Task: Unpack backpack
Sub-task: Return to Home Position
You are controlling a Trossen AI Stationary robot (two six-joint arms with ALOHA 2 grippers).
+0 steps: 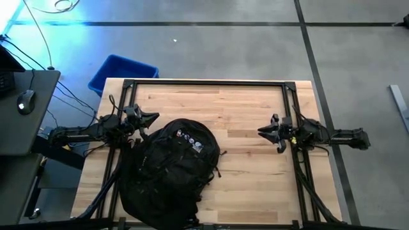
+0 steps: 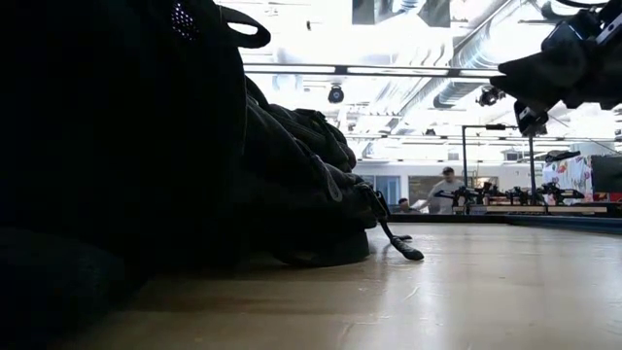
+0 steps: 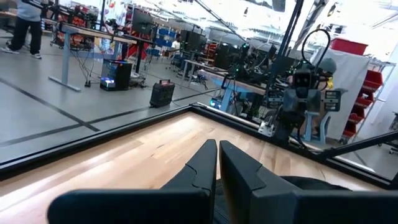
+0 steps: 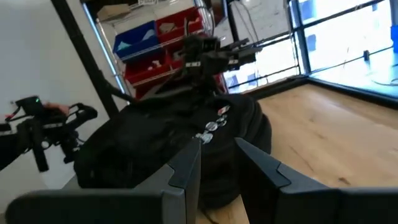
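The large black backpack [image 1: 169,169] lies flat on the left half of the wooden table, its row of small pins [image 1: 190,139] facing up. It fills the left of the low view [image 2: 146,146], with a strap end [image 2: 403,248] resting on the table. It also shows in the right wrist view [image 4: 168,143]. My left gripper [image 1: 155,117] is shut and empty, in the air just beyond the backpack's far left corner. My right gripper [image 1: 261,131] is mostly shut and empty, above the table to the backpack's right, pointing at it.
Bare wood [image 1: 255,185] lies right of the backpack and along the far edge [image 1: 211,96]. A blue bin [image 1: 121,70] stands on the floor past the far left corner. A desk with a mouse [image 1: 25,101] is at the left. A person [image 2: 445,190] stands far off in the room.
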